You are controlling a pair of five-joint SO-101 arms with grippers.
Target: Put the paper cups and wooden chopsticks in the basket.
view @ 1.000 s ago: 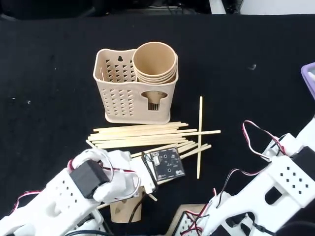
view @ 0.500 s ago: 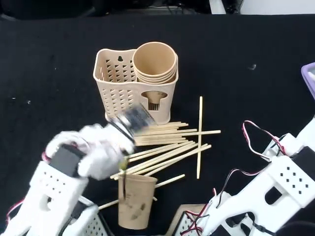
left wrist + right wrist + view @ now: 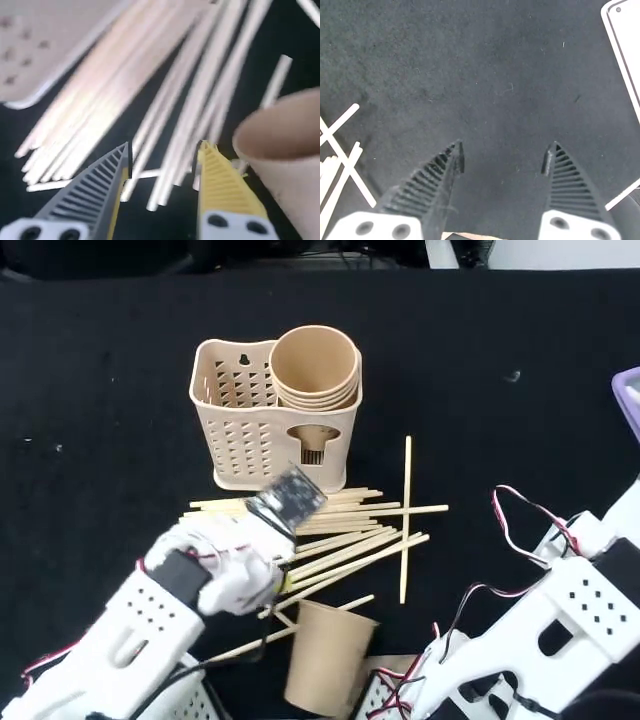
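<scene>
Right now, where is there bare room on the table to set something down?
Bare black cloth lies left of the basket, behind it, and between it and the purple object at the right edge. Crowded: in front of the basket, where wooden chopsticks, the left gripper and a loose paper cup crowd together.

R jaws wide apart over black table (image 3: 495, 75); chopsticks (image 3: 342, 120) + white obj (image 3: 626, 45) at view's edges.

In the high view the left arm (image 3: 165, 605) covers the near ends of several wooden chopsticks (image 3: 350, 512). A purple-rimmed thing (image 3: 628, 395) is cut by that view's edge, with too little showing to name it. The left wrist view is blurred, and the basket (image 3: 30, 50) and the paper cup (image 3: 285, 150) run off its edges.
</scene>
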